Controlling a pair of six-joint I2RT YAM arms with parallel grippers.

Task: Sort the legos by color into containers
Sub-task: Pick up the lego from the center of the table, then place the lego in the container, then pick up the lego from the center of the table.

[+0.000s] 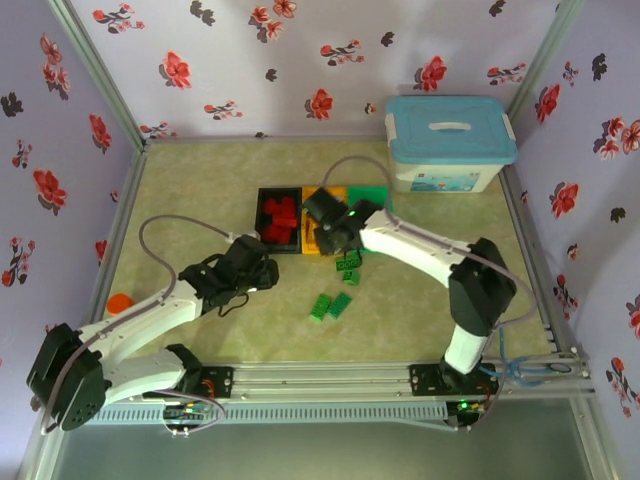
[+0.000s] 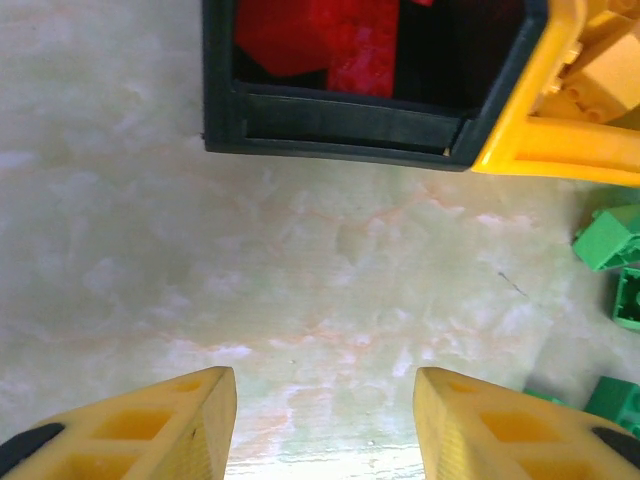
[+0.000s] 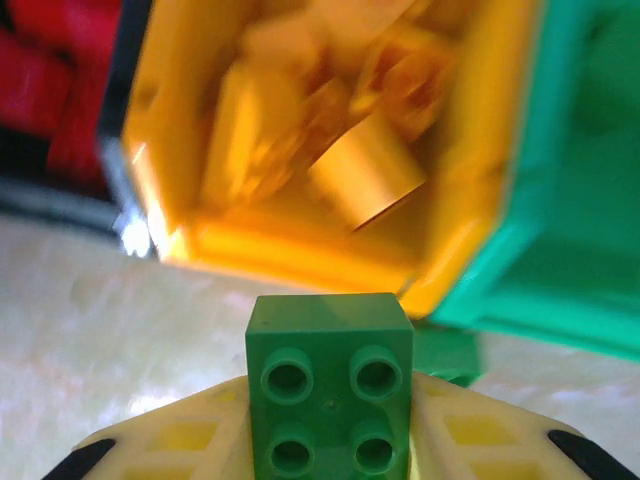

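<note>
Red legos and yellow legos are binned; green ones are left.
A green lego is clamped in the right tool, the green bin ahead-right of it; the left tool is held part-open, empty.

You have a white storage box with a light-blue lid at the far right corner of the pale green tabletop, an orange cylinder near its left edge, and flowered walls around it.
</note>
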